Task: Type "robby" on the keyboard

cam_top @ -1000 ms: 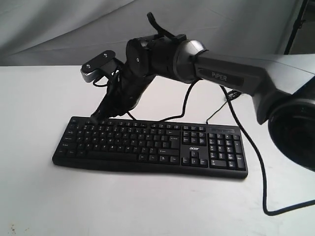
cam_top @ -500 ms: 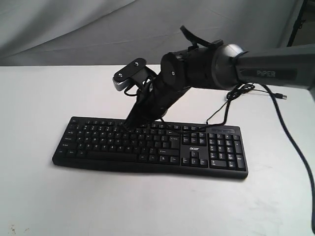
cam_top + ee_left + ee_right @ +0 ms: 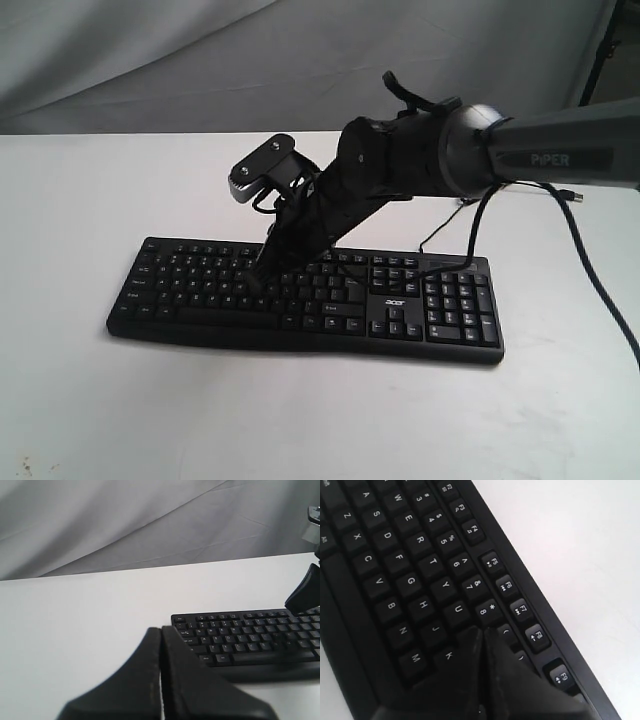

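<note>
Since your right claw [image 3: 262, 272], pinched together and empty, has swung rightward along the keyboard [image 3: 400, 310] on the counter [image 3: 80, 400], its tip seems near O, likely the second letter; left claw [image 3: 160, 645] likewise closed, idle.

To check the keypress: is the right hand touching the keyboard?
Cannot tell. In the right wrist view the shut right hand covers keys beside U on the keyboard; black on black hides any gap.
</note>
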You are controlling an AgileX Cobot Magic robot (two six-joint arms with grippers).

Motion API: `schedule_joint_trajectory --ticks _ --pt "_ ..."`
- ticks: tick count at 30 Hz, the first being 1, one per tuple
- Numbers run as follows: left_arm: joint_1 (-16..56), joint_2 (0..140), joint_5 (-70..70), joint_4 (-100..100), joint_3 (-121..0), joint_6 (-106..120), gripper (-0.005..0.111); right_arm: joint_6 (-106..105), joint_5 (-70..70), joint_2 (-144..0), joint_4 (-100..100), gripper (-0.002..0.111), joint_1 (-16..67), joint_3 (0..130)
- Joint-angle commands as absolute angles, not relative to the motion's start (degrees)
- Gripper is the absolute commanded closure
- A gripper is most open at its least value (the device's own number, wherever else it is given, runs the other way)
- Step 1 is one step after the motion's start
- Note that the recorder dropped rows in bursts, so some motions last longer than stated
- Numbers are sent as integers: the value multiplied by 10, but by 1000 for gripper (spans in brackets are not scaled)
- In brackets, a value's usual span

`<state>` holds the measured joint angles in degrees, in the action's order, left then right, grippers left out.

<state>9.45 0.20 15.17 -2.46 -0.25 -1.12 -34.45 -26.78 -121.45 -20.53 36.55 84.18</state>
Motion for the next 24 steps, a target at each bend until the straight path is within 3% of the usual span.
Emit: schedule_joint_trajectory --ticks 1,24 --pt "98 0 149 -27 0 -13 107 -375 -265 -1216 -197 108 365 838" --pt "98 0 149 -27 0 -13 107 -402 -269 -1237 -197 108 365 838"
